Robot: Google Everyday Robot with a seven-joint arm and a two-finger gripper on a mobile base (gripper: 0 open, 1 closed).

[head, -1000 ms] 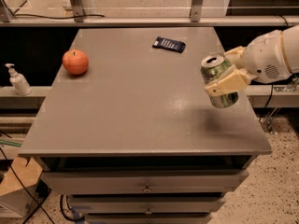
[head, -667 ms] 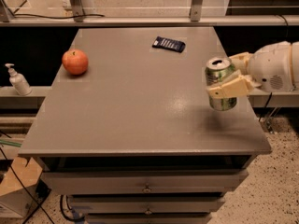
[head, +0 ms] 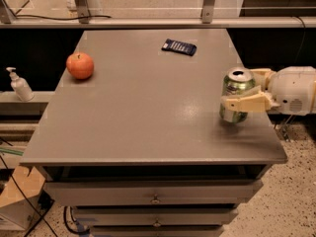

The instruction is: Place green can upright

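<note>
The green can (head: 234, 84) stands upright near the right edge of the grey table (head: 148, 107), its silver pull-tab top facing up and its base on or just above the surface. My gripper (head: 239, 95) reaches in from the right and is opening around the can. One pale finger (head: 244, 103) crosses the can's front; the other is behind it. The white wrist (head: 294, 90) hangs beyond the table's right edge.
A red apple (head: 80, 65) sits at the table's left side. A dark flat packet (head: 178, 47) lies at the back centre. A white pump bottle (head: 19, 85) stands on a low shelf to the left. Drawers are below the tabletop.
The gripper has lowered the can from a tilted hold above the table down to the surface, and the can now stands upright. The apple and the packet have not moved.
</note>
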